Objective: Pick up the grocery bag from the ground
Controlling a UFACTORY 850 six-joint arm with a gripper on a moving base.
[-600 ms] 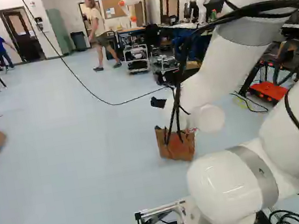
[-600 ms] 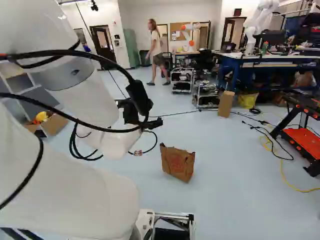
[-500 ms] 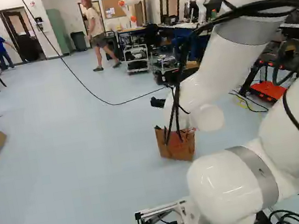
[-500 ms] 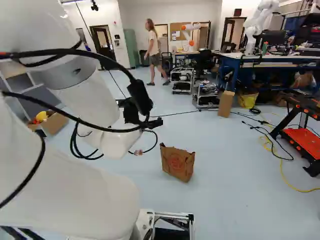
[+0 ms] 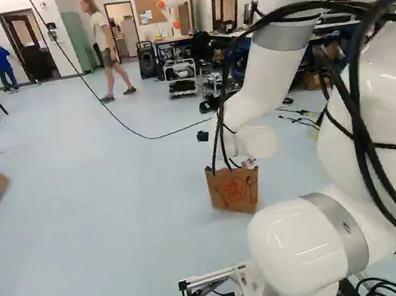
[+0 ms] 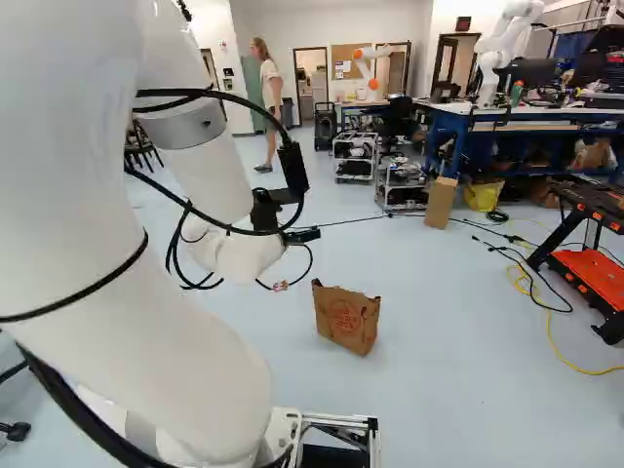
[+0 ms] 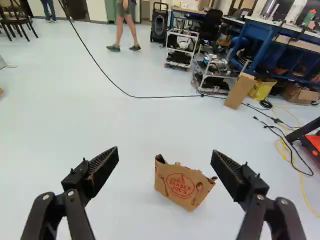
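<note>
The step in hand looks to be the approach: the brown paper grocery bag with red print (image 7: 182,186) stands upright on the smooth pale blue-grey floor (image 7: 115,125), and nothing has hold of it. In the right base view it sits to the right of the wrist of the thick white robot arm (image 6: 210,180); in the left base view, black cables along the arm cross in front of its upper part.

The black two-fingered gripper (image 7: 165,154) has its jaws released and spread wide, with only floor and bag seen in the gap. In the wrist view the bag shows ahead of them, within the span but nearer one finger than the other, and well apart from both. Its ragged upper edge (image 7: 192,170) faces up toward the camera, the printed front set at a slant to the fingers.

The next move calls for bringing the jaws forward and down while shifting them sideways, so that the bag's top comes midway between them. A small turn of the wrist would probably help, letting the fingers close across the paper from two sides rather than catch a corner. The bag looks light and rather soft, so a finger landing on the rim could fold it or tip it over. Once the upper edge is well inside, the jaws should clench and then lift straight up.
</note>
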